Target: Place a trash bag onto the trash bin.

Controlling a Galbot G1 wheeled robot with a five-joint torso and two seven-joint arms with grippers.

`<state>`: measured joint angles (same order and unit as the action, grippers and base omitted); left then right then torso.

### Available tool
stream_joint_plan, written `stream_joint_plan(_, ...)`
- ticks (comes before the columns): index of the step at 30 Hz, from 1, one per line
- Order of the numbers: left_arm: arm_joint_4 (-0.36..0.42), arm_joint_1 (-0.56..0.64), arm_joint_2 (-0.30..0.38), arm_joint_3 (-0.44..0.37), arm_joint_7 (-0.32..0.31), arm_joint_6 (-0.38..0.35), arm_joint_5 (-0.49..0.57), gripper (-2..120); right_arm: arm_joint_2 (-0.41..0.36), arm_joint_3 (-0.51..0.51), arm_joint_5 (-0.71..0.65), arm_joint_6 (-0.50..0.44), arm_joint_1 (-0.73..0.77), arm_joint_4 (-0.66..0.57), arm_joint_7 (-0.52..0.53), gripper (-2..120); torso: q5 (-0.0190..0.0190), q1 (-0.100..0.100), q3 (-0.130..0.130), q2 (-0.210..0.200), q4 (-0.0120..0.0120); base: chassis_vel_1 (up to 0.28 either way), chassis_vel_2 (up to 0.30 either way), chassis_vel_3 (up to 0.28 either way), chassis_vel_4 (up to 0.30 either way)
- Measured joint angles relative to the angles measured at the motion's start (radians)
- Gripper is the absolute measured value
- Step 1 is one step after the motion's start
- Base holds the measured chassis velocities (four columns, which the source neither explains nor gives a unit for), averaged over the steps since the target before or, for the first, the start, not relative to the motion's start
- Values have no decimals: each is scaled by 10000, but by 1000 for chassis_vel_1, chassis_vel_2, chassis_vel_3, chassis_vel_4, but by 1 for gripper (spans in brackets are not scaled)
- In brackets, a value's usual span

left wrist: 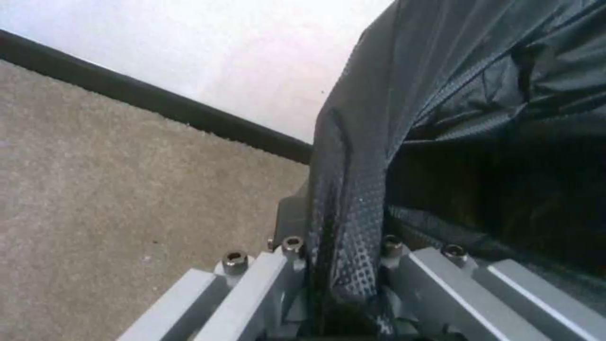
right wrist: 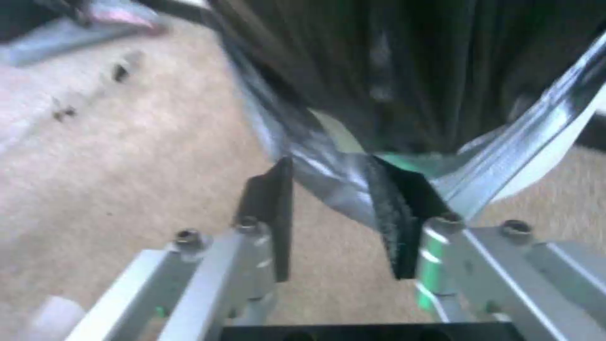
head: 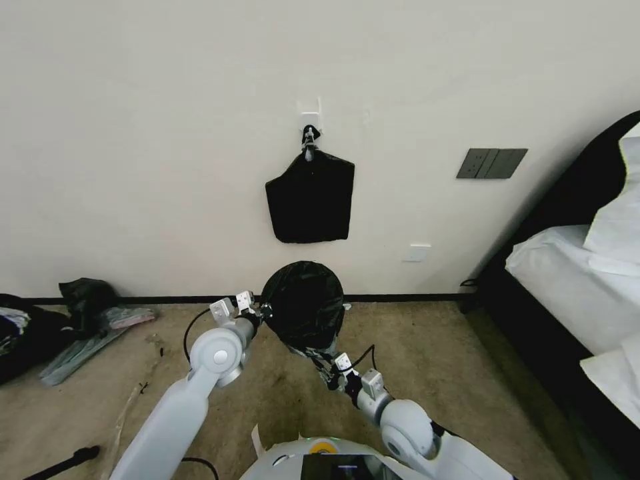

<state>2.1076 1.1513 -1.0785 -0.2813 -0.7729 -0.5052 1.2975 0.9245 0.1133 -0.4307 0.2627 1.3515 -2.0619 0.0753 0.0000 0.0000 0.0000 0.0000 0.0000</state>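
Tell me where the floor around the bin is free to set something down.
Bare carpet lies between the trash bag and the bed. The strip toward the heap of cloth has scraps on it. Right by the bag it is crowded by the left hand and right hand.

I see a flat black pack (head: 310,197) hanging from a wall hook (head: 310,137), its knotted top at the hook. To its right a grey switch plate (head: 492,163) sits on the wall, and lower down a white socket (head: 417,253). A dark skirting (head: 400,297) runs along the wall's foot above beige carpet (head: 280,393). On my far left a dark heap (head: 63,320) of cloth and grey plastic lies on the carpet. A bed (head: 573,287) with white linen fills the right side.
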Motion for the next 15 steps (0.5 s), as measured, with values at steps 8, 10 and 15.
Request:
stream_joint_plan(8, -168, 63, 152, 22, 517, 42, -1069, 3, -515, -1019, -137, -10, 1249, -1458, -142, 62, 0, 0, 0, 0, -1, 0, 0, 0, 0)
stream_joint_plan(10, -204, 200, 157, 70, 690, 191, -1612, 3, -697, -1703, -579, 205, 1693, -2036, -139, 72, 0, 0, 0, 0, -1, 0, 0, 0, 0)
stream_joint_plan(15, -205, 415, 114, 269, 888, 420, -2387, 3, -884, -2451, -1494, 776, 1927, -2811, 100, 86, 0, 0, 0, 0, -1, 0, 0, 0, 0)
